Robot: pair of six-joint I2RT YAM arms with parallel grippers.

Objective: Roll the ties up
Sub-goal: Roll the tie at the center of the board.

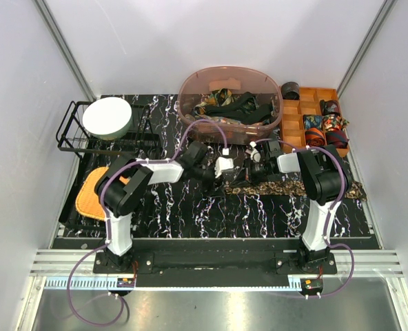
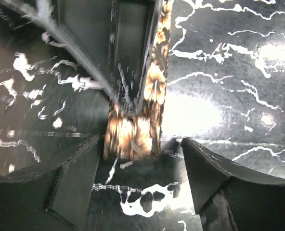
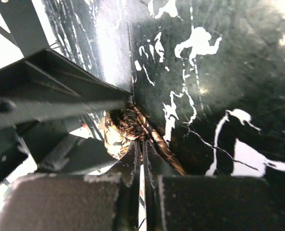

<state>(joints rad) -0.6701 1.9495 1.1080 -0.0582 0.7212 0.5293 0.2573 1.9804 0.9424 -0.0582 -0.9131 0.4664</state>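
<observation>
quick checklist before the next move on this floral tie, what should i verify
1. Right gripper pinching the floral tie: ok, shut on it.
2. Left gripper released: ok, open wide, the tie's end lying between its fingers.
3. Tie rolled up: not ok, most of it lies flat on the mat.
4. Roll tight at the pinch: cannot tell, too blurred.
5. Free compartment in the wooden organizer: ok, several look empty.

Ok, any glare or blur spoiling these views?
Left wrist: glare patches on the table, and the near end of the floral tie is soft and washed out. Right wrist: blown-out white at left, tie blurred close up. Top external: sharp, evenly lit.
</observation>
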